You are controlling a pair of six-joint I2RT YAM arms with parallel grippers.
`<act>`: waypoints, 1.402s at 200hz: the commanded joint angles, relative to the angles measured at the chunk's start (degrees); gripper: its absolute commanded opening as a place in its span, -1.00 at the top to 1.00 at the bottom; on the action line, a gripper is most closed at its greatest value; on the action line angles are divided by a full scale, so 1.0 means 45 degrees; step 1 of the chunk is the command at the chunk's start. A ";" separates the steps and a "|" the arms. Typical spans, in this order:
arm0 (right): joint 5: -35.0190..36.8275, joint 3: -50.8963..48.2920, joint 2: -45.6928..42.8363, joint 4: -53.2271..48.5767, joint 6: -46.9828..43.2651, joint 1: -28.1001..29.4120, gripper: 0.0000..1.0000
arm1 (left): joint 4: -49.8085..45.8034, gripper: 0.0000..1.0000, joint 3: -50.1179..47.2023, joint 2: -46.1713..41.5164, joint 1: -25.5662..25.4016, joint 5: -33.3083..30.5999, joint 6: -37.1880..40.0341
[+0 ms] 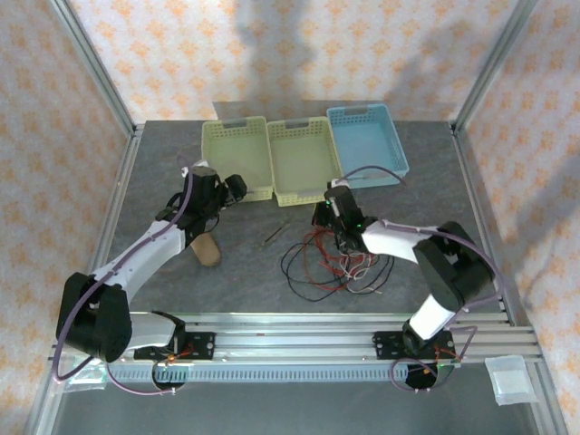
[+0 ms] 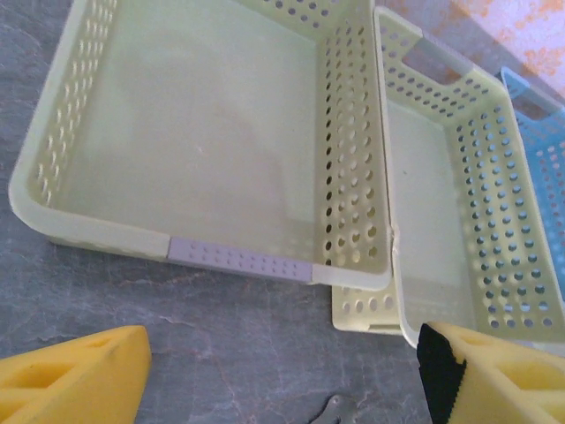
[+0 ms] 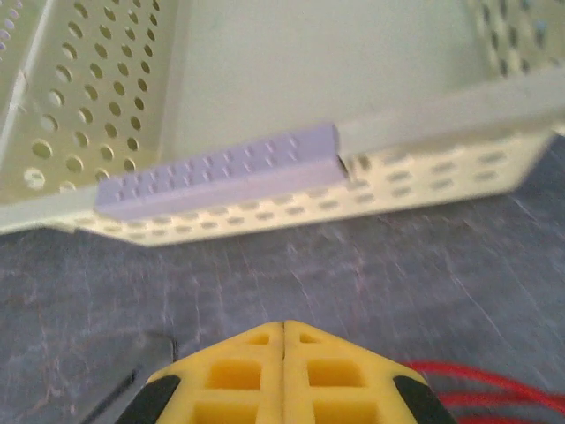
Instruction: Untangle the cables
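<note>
The cables [image 1: 331, 263] lie in a loose tangle of red, black and whitish loops on the grey table, in front of the right arm. My right gripper [image 1: 328, 214] hangs over the tangle's far edge. Its yellow fingertips [image 3: 283, 325] are pressed together, and nothing shows between them. Beside its right finger a red cable [image 3: 481, 380] runs across the table. My left gripper [image 1: 232, 188] is well left of the tangle, by the near edge of the left basket. That gripper [image 2: 282, 380] is open wide over bare table, holding nothing.
Three baskets stand side by side at the back: two pale yellow ones [image 1: 207, 159] [image 1: 304, 198] and a blue one [image 1: 399, 154]. A short dark stick [image 1: 272, 236] lies between the arms. A tan oblong thing [image 1: 207, 247] lies by the left arm.
</note>
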 commanded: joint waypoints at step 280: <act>0.1632 0.1339 -0.2949 -0.4696 0.0940 -0.0579 0.84 | 0.0285 -0.80 0.0231 0.0551 -0.3531 0.0427 0.2036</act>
